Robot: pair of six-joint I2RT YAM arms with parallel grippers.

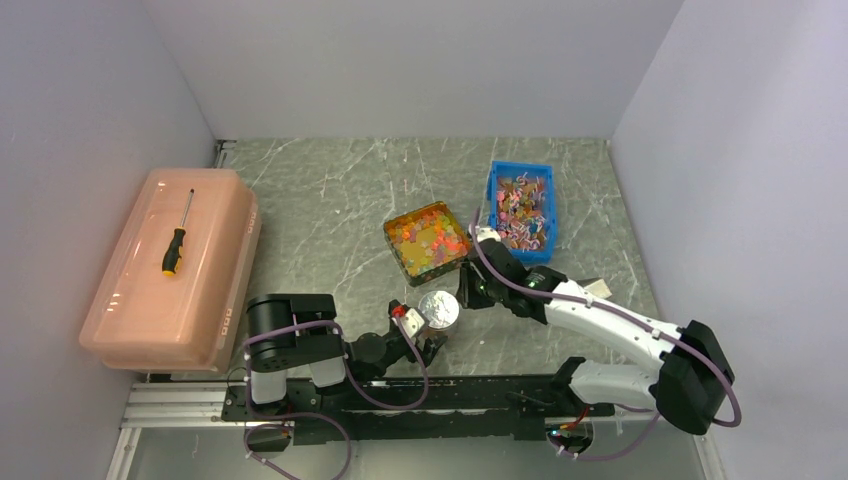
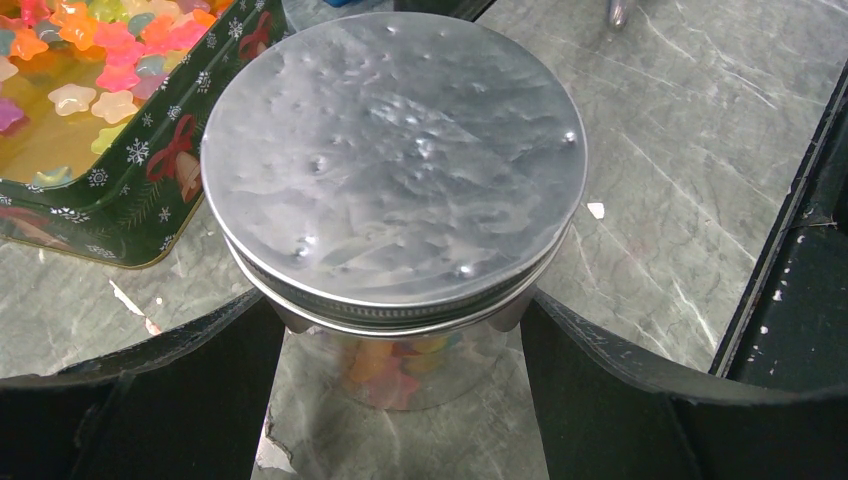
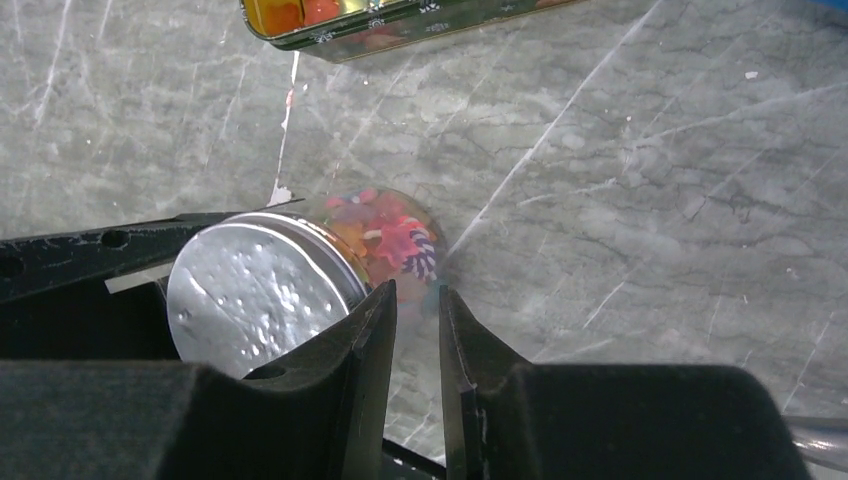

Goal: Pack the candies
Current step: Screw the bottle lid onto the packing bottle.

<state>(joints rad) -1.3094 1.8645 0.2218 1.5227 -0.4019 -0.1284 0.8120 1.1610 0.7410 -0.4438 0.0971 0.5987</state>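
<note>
Left gripper (image 2: 400,312) fingers clamp jar (image 2: 450,365) just under its lid (image 2: 395,160), centre frame. Right gripper (image 3: 415,300) fingers nearly together with a thin gap, pinching nothing, just beside the lid rim. Candies (image 3: 390,230) show through jar glass; more in tin (image 2: 130,195), upper left. Looks like capping step. Next, probably: right fingers spread, take lid, twist tight.

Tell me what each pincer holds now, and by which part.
The left pincer holds the jar by its neck, just under the lid. The right pincer holds nothing; its jaws stand slightly apart beside the jar.
</note>
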